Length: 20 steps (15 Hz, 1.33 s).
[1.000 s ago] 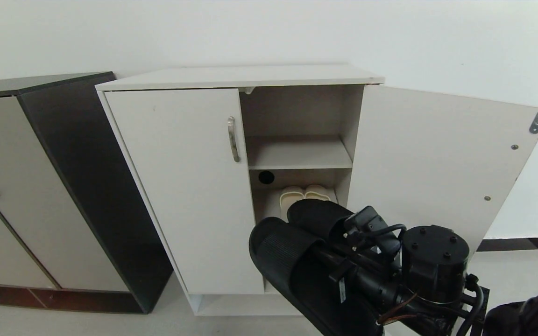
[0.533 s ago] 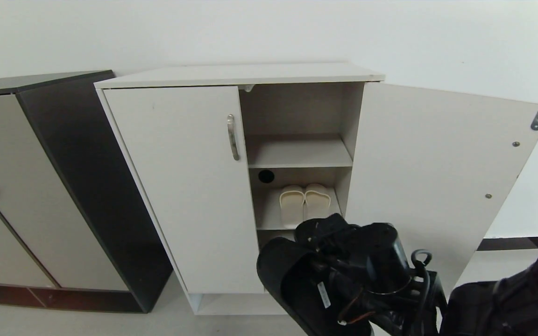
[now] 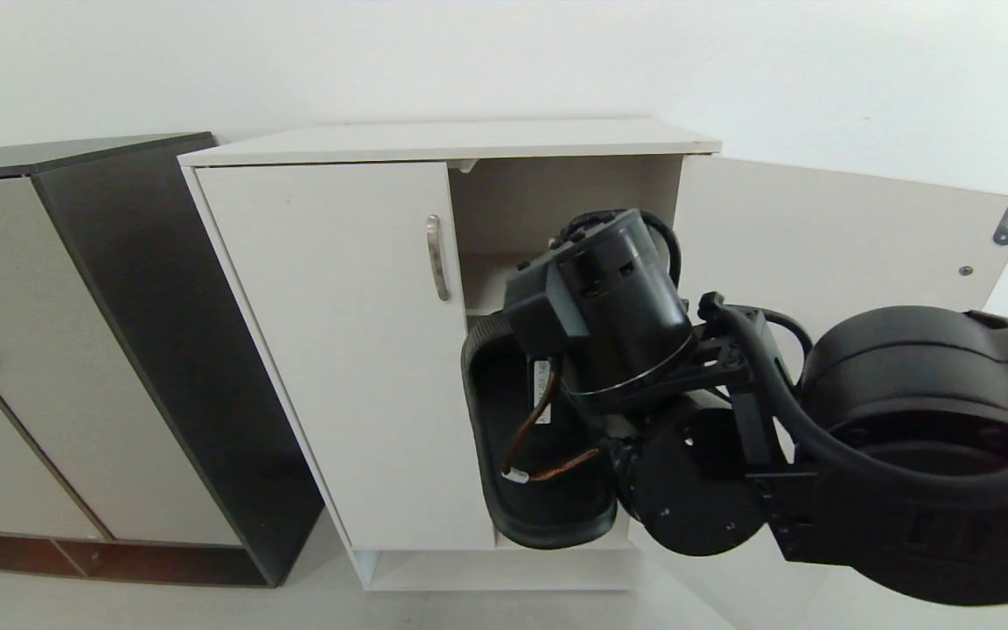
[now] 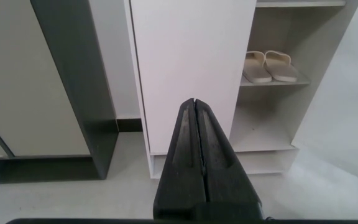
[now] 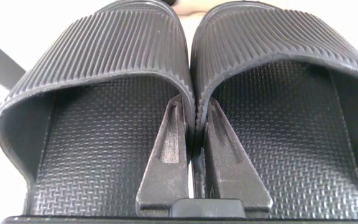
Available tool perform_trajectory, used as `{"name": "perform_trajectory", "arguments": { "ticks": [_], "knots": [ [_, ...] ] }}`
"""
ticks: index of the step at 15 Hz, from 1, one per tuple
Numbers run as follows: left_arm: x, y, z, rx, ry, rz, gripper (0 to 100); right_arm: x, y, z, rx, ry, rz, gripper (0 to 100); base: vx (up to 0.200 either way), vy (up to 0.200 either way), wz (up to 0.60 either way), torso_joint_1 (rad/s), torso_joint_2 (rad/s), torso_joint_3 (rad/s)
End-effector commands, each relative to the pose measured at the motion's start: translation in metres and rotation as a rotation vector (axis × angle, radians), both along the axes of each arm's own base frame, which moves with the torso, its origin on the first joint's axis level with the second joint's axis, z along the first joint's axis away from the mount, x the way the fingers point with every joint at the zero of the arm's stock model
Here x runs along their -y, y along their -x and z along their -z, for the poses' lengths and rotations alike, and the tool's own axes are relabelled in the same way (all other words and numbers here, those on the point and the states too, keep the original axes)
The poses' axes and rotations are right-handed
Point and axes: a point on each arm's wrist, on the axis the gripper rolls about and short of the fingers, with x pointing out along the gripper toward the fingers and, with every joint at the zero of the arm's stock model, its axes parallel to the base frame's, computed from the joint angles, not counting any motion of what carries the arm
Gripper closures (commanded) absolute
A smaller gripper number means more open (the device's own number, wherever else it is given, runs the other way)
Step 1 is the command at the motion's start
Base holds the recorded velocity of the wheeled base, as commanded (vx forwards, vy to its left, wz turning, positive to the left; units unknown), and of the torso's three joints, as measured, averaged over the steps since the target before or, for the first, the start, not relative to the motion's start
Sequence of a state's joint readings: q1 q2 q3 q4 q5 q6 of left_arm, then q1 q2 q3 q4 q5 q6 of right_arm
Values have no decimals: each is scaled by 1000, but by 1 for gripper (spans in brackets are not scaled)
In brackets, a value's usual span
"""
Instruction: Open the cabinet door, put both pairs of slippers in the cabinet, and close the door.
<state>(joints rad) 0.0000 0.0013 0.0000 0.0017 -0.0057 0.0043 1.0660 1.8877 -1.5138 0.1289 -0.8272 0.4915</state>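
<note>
The right gripper [image 5: 194,111] is clamped on the black slippers [image 5: 104,87]: its two fingers [image 5: 166,149] pinch the adjoining inner side walls of the pair, which lie side by side with straps touching. In the head view one black slipper [image 3: 491,420] stands nearly upright at the open half of the cabinet [image 3: 434,138], at 5 o'clock from the handle [image 3: 437,259]; whether it is past the cabinet's front edge cannot be determined. The right-hand door [image 3: 828,236] stands wide open toward 3 o'clock, while the left-hand door [image 3: 338,350] is closed. The beige slippers [image 4: 269,65] rest as a pair on a shelf [image 4: 272,82] inside the open half. The left gripper [image 4: 194,109] is fully clenched on nothing, fingers pressed together, held well back from the cabinet front. A dark cabinet [image 3: 163,350] stands at 9 o'clock, just beside the white one.
</note>
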Motion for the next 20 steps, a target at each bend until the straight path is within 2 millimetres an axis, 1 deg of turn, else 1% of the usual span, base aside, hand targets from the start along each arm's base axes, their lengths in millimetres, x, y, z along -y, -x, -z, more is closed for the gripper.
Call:
{"name": "perform_trajectory", "arguments": {
  "ticks": [1, 3, 5, 8, 11, 14, 17, 20],
  "knots": [
    [0, 0, 0, 0, 0, 0, 100, -6, -11, 3, 26, -11, 23, 100, 0, 0, 0, 0, 0, 0],
    [0, 0, 0, 0, 0, 0, 100, -7, -20, 6, 50, 10, 87, 100, 0, 0, 0, 0, 0, 0],
    [0, 0, 0, 0, 0, 0, 100, -9, -23, 10, 49, 20, 97, 100, 0, 0, 0, 0, 0, 0],
    [0, 0, 0, 0, 0, 0, 100, -13, -26, 16, 41, 32, 97, 100, 0, 0, 0, 0, 0, 0],
    [0, 0, 0, -2, 0, 0, 100, -15, -26, 17, 39, 32, 96, 100, 0, 0, 0, 0, 0, 0],
    [0, 0, 0, 0, 0, 3, 100, -19, -29, 26, 29, 48, 98, 100, 0, 0, 0, 0, 0, 0],
    [0, 0, 0, -2, 0, 3, 100, -19, -29, 27, 27, 50, 98, 100, 0, 0, 0, 0, 0, 0],
    [0, 0, 0, 0, 0, 3, 100, -19, -29, 27, 28, 49, 98, 100, 200, 0, 0, 1, -2, 4]
  ]
}}
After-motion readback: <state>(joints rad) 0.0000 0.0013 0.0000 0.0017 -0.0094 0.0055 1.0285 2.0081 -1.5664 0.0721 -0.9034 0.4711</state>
